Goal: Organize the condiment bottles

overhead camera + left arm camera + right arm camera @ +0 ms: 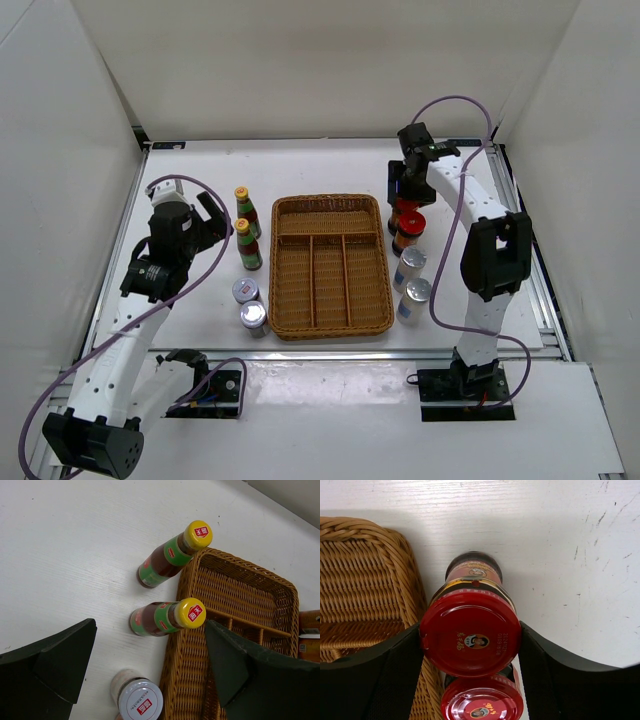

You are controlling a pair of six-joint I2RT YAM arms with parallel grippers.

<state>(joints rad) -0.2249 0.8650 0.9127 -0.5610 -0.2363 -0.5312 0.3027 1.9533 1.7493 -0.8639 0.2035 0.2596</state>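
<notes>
Our right gripper (403, 192) is at the far right corner of the brown wicker divided tray (330, 200). Its two black fingers (385, 680) press on both sides of the red cap of the farther red-capped dark jar (470, 640), so this gripper is closed on the jar. The jar is upright, just beside the right rim of the tray. We cannot tell if its base rests on the white table (300, 165) or not. The nearer red-capped dark jar (482, 705) stands directly next to it, and in the wrist view their caps overlap.

Nearer to the arm bases, the first tall white silver-topped shaker (409, 266) and the second tall white silver-topped shaker (414, 297) stand upright in the same line along the right side of the tray.

Our left gripper (215, 222) hovers over the table on the left side of the tray. Its fingers are spread wide and they hold nothing. Below them stands the nearer yellow-capped red-labelled sauce bottle (165, 617), just beside the left rim. The farther yellow-capped red-labelled sauce bottle (172, 555) stands a little apart from it. The first short silver-lidded jar (137, 700) and the second short silver-lidded jar (253, 317) stand close together near the tray's near left corner.

All eight containers are outside the tray.
</notes>
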